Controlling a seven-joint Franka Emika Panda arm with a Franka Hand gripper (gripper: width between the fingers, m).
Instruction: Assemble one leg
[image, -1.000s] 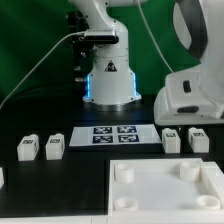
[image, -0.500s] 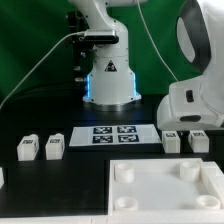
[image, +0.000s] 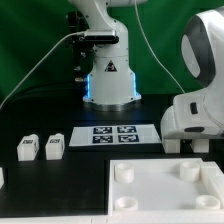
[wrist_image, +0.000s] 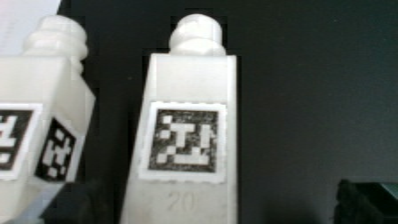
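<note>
So the arm (image: 204, 55) has dropped over the last second, and the gripper (image: 189, 138) now hangs right above the leg (wrist_image: 192, 130), on the table at 3 o'clock from the marker board (image: 113, 134). The jaws are open. Looks like a grab is next.

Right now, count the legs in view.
4 legs: two at the exterior view's left, two close in the wrist view; a cut-off white piece may be another.
</note>
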